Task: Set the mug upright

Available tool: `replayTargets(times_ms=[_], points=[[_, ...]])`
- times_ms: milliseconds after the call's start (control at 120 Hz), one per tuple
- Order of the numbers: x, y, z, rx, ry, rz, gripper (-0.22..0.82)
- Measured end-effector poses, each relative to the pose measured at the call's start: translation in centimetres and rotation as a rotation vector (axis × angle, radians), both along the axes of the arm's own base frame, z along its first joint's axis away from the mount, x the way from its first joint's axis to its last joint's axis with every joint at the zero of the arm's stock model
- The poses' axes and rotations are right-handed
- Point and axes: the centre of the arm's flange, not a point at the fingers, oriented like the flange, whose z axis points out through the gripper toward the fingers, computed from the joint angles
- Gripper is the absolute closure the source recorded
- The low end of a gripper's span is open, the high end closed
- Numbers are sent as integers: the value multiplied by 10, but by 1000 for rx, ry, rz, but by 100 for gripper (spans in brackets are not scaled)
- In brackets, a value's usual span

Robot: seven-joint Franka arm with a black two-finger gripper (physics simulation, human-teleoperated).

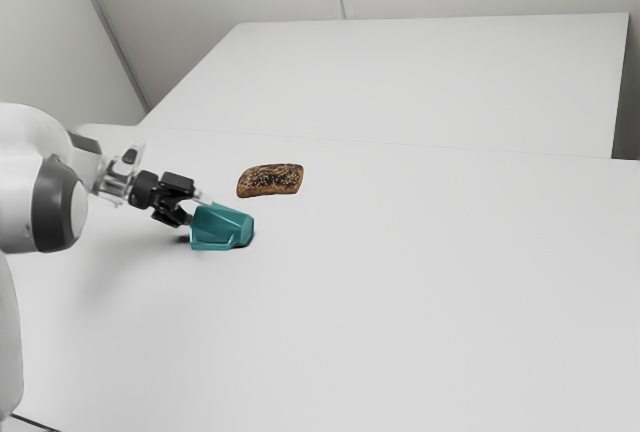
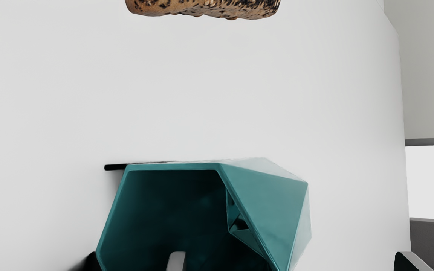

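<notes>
Mug (image 1: pixel 217 224) is showing teal; loaf (image 1: pixel 270 180) near mug is showing black-speckled brown; table (image 1: pixel 400 302) under mug is showing white.

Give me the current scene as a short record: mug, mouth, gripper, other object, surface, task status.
mug: teal, faceted, lying on its side
mouth: open end facing the gripper
gripper fingers: apart, not closed on the mug; one tip in front of the mouth or inside it, can't tell which; the other out past the mug's side
other object: seeded bread piece, apart from the mug
surface: white table
task status: mug not upright
</notes>
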Motion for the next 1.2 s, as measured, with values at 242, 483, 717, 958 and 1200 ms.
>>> replayTargets(times_ms=[242, 483, 717, 958, 1200], points=[[3, -12, -16, -31, -14, -11, 0], [1, -17, -26, -55, -20, -12, 2], [0, -21, -30, -71, -25, -11, 21], [0, -23, -31, -78, -30, -13, 43], [2, -25, -29, -87, -39, -15, 58]])
